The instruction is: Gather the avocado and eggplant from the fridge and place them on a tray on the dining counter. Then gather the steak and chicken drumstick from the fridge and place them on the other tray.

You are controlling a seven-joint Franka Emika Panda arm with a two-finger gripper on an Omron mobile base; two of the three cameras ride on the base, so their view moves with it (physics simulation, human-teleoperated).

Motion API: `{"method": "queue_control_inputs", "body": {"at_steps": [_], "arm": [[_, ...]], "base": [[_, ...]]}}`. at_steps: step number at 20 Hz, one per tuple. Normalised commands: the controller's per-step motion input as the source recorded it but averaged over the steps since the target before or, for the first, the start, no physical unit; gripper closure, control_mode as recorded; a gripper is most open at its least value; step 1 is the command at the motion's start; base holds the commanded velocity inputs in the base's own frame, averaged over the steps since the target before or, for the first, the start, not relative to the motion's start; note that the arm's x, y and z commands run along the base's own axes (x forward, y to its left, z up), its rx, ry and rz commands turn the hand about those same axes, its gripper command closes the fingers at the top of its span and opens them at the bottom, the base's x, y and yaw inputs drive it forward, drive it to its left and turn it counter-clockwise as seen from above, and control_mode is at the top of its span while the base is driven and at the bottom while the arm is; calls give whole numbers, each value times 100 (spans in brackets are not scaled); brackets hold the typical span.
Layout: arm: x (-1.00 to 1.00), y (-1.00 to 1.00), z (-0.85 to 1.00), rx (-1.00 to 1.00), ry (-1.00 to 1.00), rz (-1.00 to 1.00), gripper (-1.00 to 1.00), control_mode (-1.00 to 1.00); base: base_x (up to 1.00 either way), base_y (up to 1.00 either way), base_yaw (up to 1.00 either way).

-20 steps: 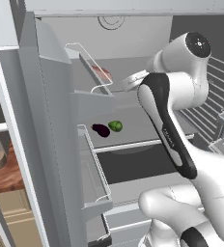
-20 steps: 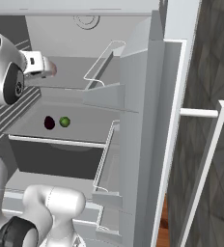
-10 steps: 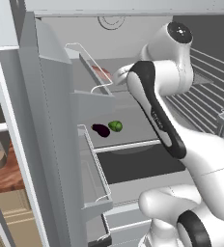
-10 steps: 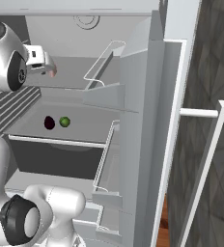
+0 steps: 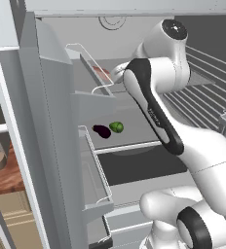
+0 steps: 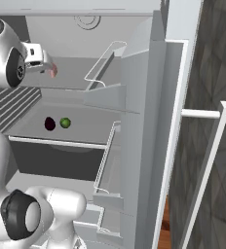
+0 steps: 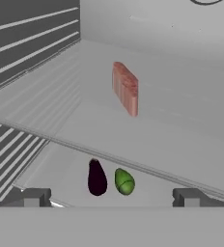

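Gripper [image 7: 109,198] released, jaws wide, inside the fridge [image 6: 134,73]. Eggplant [image 7: 96,177] and avocado [image 7: 124,181] side by side on lower shelf; steak [image 7: 125,88] above.

Your arm [image 5: 154,107] was glossy white with rounded shells, a black band along one link, and dark round joint caps [image 6: 20,215] near its base.

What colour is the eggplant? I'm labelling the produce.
Very dark purple, almost black; the eggplant shows best in the hand view.
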Motion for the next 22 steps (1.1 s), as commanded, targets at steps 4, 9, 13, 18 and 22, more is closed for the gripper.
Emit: {"method": "queue_control_inputs", "body": {"at_steps": [4,9,13,18,22], "arm": [[18,0,0,0,0,0,-100,-100],[28,1,-3,-1,0,0,-100,-100],[34,6,-6,0,3,0,-100,-100],[34,6,-10,0,4,0,-100,-100],[33,6,-7,0,5,0,-100,-100]], "base": [[0,0,0],[0,0,0],[0,0,0],[0,0,0],[0,0,0]]}}
